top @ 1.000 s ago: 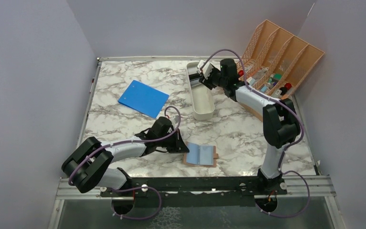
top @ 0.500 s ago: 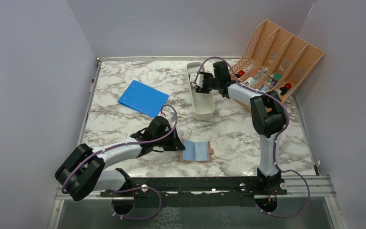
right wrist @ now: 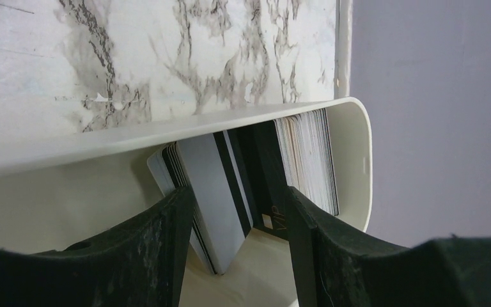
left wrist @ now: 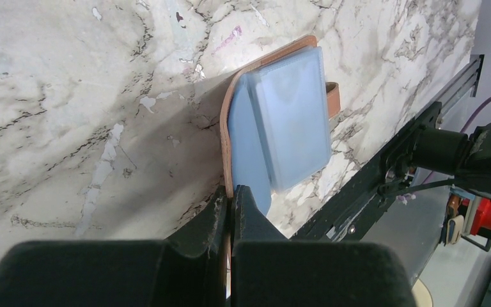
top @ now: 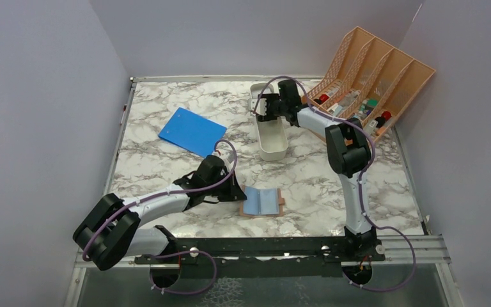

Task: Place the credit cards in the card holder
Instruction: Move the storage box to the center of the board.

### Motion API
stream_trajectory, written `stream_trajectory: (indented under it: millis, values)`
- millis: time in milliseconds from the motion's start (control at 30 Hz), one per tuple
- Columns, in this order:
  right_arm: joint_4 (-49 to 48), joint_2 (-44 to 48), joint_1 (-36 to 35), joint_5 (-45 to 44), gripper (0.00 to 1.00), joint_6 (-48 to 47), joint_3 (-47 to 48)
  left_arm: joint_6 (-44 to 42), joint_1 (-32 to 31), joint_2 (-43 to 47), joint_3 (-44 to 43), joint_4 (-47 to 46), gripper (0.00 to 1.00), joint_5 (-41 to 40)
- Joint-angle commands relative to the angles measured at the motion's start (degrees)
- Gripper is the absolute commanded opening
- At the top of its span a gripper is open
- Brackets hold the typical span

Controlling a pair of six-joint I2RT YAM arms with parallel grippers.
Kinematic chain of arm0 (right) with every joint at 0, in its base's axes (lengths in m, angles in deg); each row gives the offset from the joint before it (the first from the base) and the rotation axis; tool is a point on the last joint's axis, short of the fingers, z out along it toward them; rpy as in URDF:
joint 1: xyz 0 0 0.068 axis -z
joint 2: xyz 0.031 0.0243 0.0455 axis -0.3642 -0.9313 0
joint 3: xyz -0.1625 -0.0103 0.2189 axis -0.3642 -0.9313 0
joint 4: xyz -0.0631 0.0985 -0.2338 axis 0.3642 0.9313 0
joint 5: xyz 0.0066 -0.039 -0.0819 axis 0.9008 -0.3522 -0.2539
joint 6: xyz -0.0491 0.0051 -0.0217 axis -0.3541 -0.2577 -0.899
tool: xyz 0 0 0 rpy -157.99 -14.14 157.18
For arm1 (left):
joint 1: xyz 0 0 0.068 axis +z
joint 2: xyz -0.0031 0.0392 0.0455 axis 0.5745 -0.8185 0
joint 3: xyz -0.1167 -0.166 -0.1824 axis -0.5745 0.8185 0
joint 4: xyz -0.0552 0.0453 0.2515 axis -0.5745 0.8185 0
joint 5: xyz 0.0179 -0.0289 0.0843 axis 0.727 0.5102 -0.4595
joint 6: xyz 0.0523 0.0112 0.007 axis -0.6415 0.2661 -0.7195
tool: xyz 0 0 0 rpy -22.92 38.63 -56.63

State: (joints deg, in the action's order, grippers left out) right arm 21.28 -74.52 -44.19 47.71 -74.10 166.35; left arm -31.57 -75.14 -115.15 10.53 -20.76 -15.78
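The brown folding leather-like card holder (top: 263, 202) lies open near the front, shifted slightly leftward, its edge pinched by the low outstretched left gripper (top: 238, 194), while the right gripper (top: 262, 107), fingers spread, has dropped into the long white tray (top: 273, 144) astride thin upright plastic credit cards (right wrist: 220, 192)

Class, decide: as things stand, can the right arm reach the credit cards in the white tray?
Probably yes: the open right pincer straddles the leaning credit cards in the white tray; nothing blocks them.
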Motion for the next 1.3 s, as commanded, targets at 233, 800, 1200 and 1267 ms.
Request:
stream_trajectory:
  millis: [233, 800, 1200, 1267]
  values:
    - [3.34, -0.20, -1.08, -1.92, 0.61, -5.85, 1.26, -2.57, 1.11, -2.69, -0.32, -1.61, 0.00, 2.17]
    - [5.20, 13.52, -3.26, -12.64, 0.52, 36.42, -3.13, -1.79, 3.93, 0.07, -1.08, 1.65, 0.00, 2.44]
    - [25.45, 18.33, -3.80, -35.90, 0.41, 78.17, -5.99, -1.98, 4.14, 6.39, -2.96, 8.70, 0.00, -0.60]
    - [26.99, 18.93, -3.80, -36.84, 0.41, 79.69, -7.64, -1.63, 4.15, 7.89, -2.58, 9.43, 0.00, -1.34]
